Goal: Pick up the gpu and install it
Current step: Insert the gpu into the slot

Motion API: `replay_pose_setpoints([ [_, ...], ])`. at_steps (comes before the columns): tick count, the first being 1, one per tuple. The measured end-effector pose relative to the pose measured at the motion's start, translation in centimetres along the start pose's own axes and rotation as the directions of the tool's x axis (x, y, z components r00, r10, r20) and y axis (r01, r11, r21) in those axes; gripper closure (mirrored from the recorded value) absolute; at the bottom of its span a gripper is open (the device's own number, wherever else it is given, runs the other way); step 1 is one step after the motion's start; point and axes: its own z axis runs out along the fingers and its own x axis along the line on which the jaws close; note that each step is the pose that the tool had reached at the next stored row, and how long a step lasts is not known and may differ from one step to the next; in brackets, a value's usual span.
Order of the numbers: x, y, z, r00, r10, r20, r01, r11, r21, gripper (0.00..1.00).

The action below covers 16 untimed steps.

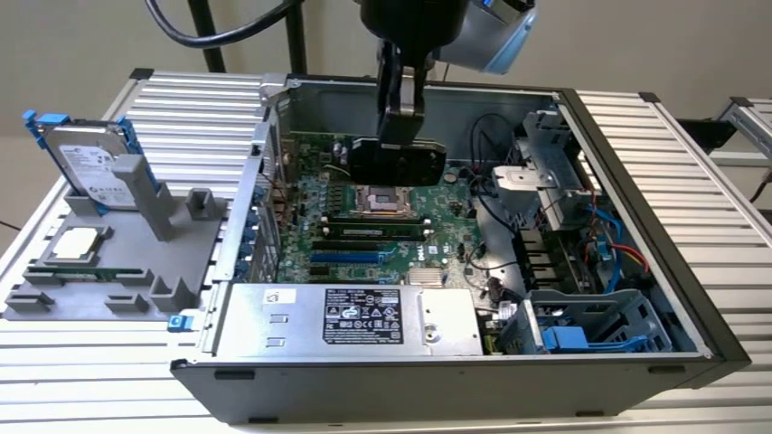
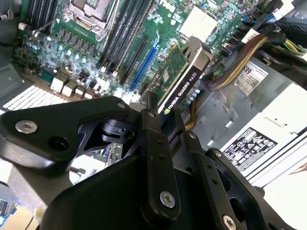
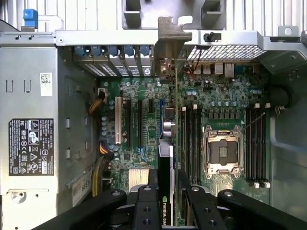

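pickup part looks done: the gripper is closed down narrow on the gpu, with one of its fingers on each face of the card, pinching it near its upper edge. the card hangs on edge inside the open pc case, above the motherboard, roughly over the strip between the cpu socket and the expansion slots.

install part isn't done, going by the exterior view. the card sits clear above the board there and nothing looks seated. so getting it down into a slot and pushed home is what's left, imo.

what each view gives:
- the exterior view is the one for height and layout. the gpu is mid-air and the power supply sits at the end of the case nearest the camera. out on the grey fixture at the exterior view's left are the hard drive and the cpu chip, both well apart from the action.
- the first wrist view looks straight down the card, so it's just a thin edge. what looks like its silver bracket is up by the case's rear slot openings. good for lineup, useless for height.
- the second wrist view shows the green board face, the black edge and the pinch itself, with a blue slot just beside the card.
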Motion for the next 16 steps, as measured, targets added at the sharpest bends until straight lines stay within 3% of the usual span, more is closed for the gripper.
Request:
replay_pose_setpoints([
  [6, 0.0, -0.14, 0.34, 1.0, 0.0, -0.0003, 0.0, 1.0, 0.0, 1.0],
  [16, -0.03, -1.04, 0.65, 1.0, 0.0, -0.0003, 0.0, 1.0, 0.0, 1.0],
])
